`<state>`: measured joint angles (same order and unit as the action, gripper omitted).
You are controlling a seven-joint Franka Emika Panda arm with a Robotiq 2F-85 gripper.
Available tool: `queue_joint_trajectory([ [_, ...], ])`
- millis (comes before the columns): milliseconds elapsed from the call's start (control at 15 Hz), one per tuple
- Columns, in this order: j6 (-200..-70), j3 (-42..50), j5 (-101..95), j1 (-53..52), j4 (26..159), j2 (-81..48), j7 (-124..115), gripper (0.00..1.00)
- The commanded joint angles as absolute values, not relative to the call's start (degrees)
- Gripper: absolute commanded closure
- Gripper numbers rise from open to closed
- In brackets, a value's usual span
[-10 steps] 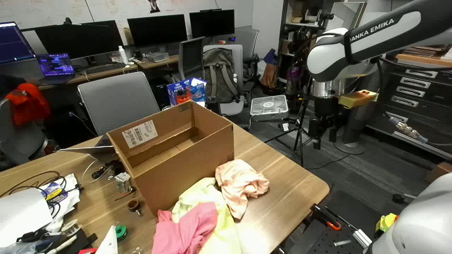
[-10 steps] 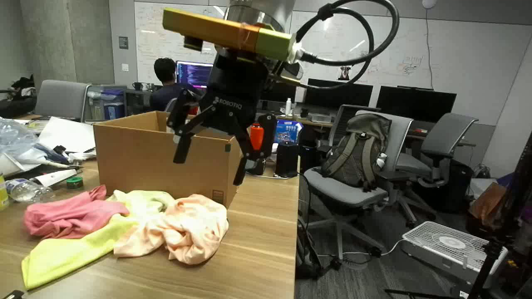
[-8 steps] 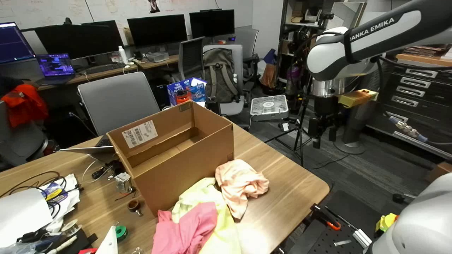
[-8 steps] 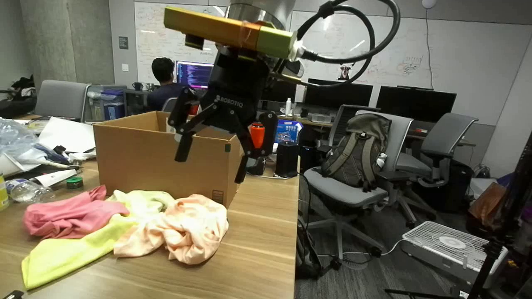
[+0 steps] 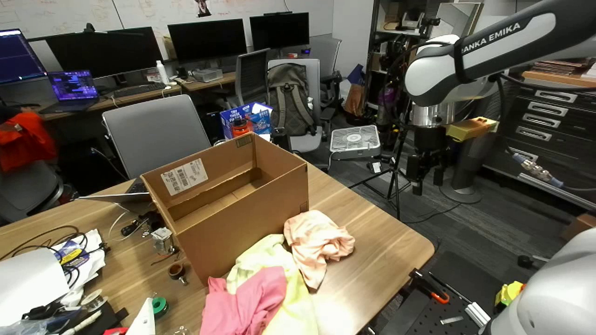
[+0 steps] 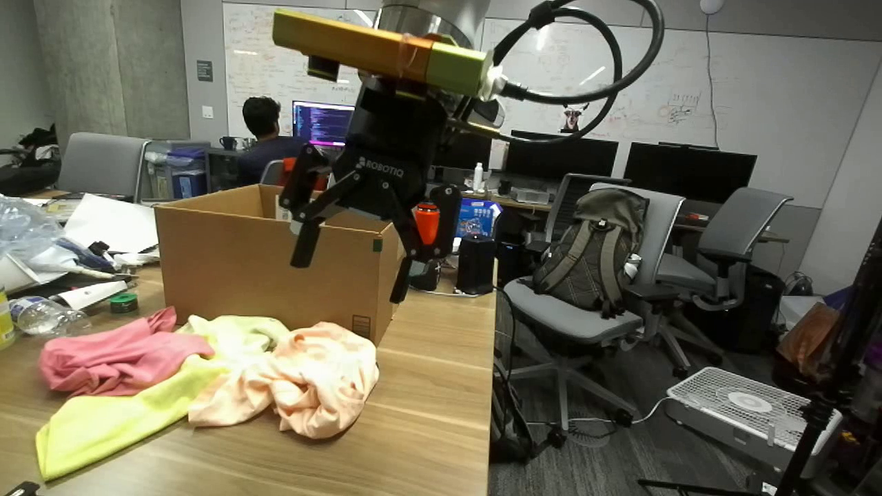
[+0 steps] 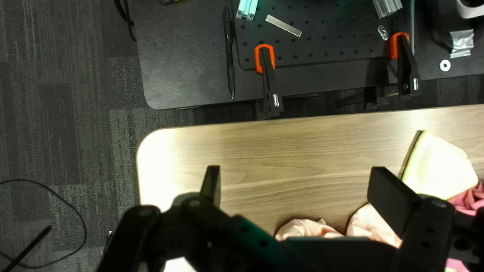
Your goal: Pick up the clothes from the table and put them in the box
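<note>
A pink cloth (image 5: 244, 302), a yellow cloth (image 5: 295, 311) and a peach cloth (image 5: 319, 242) lie crumpled together on the wooden table. The pink (image 6: 124, 355), yellow (image 6: 110, 430) and peach (image 6: 327, 386) cloths show in both exterior views. An open cardboard box (image 5: 251, 214) stands right behind them; its visible inside holds no clothes. My gripper (image 6: 350, 275) is open and empty, high above the table. In the wrist view the gripper (image 7: 295, 175) has wide-apart fingers over bare table; part of the peach cloth (image 7: 306, 228) shows behind the gripper body, which hides the rest.
Cables, papers and small parts (image 5: 70, 260) lie on the table left of the box. A clear bottle (image 6: 48, 317) lies near the pink cloth. Two orange-black clamps (image 7: 268, 75) sit at the table edge beside a black mount plate (image 7: 189, 56).
My gripper has barely moved. The clothes and box have not moved. The person in the background has moved to the left, and the orange garment on the chair has shifted too.
</note>
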<state>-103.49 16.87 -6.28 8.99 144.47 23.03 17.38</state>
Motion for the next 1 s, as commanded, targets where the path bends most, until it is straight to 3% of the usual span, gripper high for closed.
queue_joint_trajectory([
  [0, -103.4, 16.1, -6.0, 9.8, 144.4, 22.9, 17.6, 0.00],
  [333, -105.2, 15.3, -8.6, 9.6, 144.7, 22.6, 18.9, 0.00],
  [400, -109.4, 14.4, -5.5, 7.1, 138.4, 13.0, 17.1, 0.00],
  [933, -120.1, 9.6, -5.8, 5.8, 131.8, 1.2, 18.0, 0.00],
])
